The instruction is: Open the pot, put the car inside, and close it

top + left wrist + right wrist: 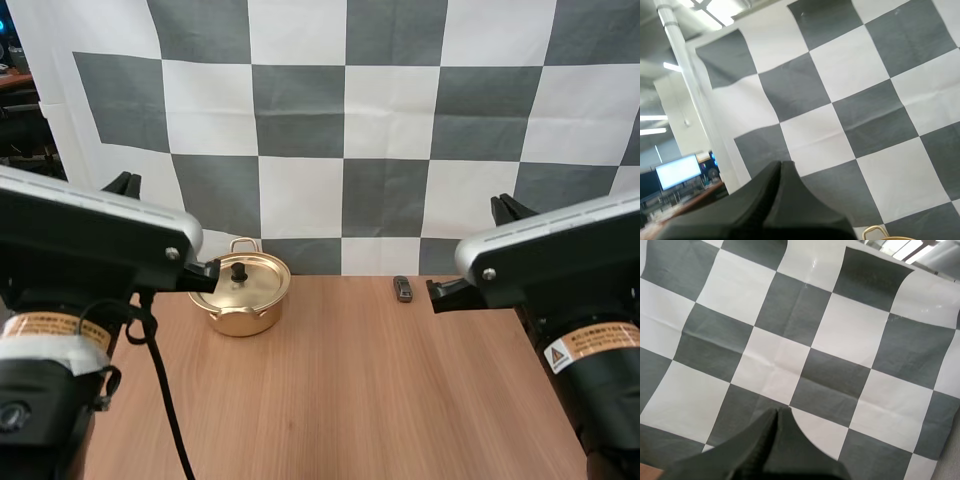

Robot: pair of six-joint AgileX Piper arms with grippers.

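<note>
Well apart: lidded pot [245,312], small car [402,289].

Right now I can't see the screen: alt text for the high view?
A lidded gold pot sits back left on the table, a small dark car apart to its right; left arm and right arm loom nearest.

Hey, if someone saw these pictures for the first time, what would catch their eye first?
A shiny gold pot, lid on, sits at the table's far left, beyond the left gripper. A small dark car lies apart from it at the back, just right of centre, near the right gripper. Both grippers are shut on nothing.
</note>
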